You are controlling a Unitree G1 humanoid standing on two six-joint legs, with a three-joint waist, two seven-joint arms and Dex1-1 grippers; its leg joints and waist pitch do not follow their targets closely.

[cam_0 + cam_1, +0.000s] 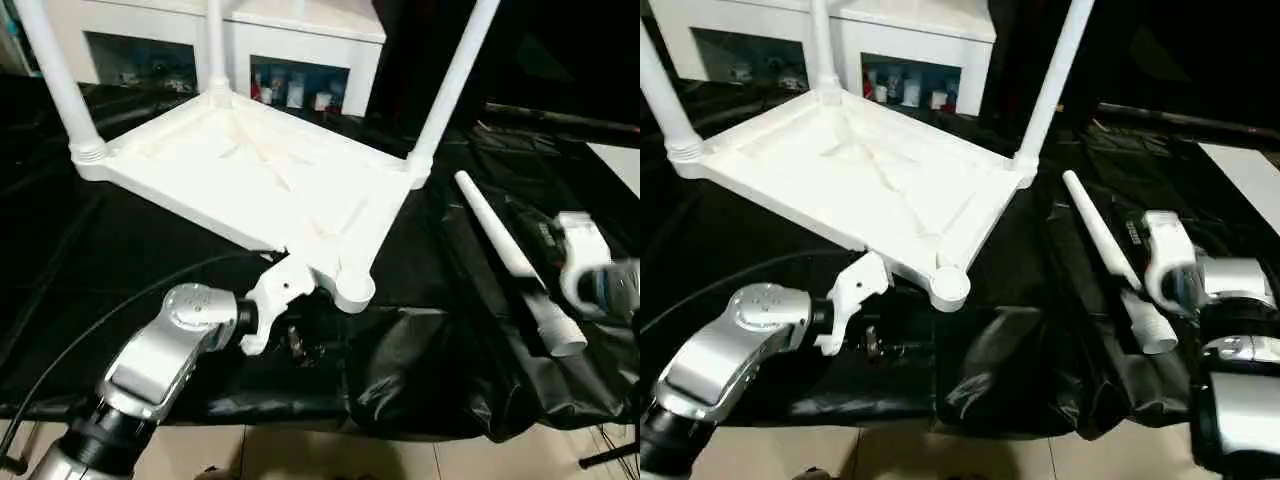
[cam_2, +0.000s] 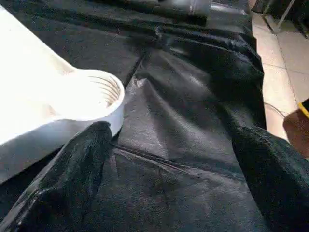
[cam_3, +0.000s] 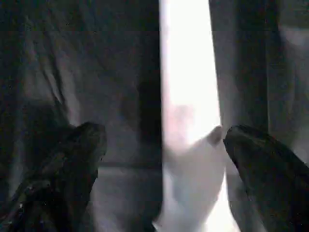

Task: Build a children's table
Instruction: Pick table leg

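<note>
Left claw (image 2: 169,159) spread wide and empty beside threaded round corner socket (image 2: 91,94), right claw (image 3: 159,159) wide, straddling loose tapered white leg (image 1: 1105,255) without gripping, upturned ribbed plastic tabletop (image 1: 250,170) on crinkled black sheet (image 1: 150,260), three fitted legs cropped, cabinet (image 1: 300,40) behind

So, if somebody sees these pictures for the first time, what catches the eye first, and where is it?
First comes the white table top, upside down on the black sheet, with three legs standing up from its corners. The near corner socket has no leg; the left gripper is open beside it. The fourth leg lies loose on the sheet to the right, with the open right gripper over it.
</note>
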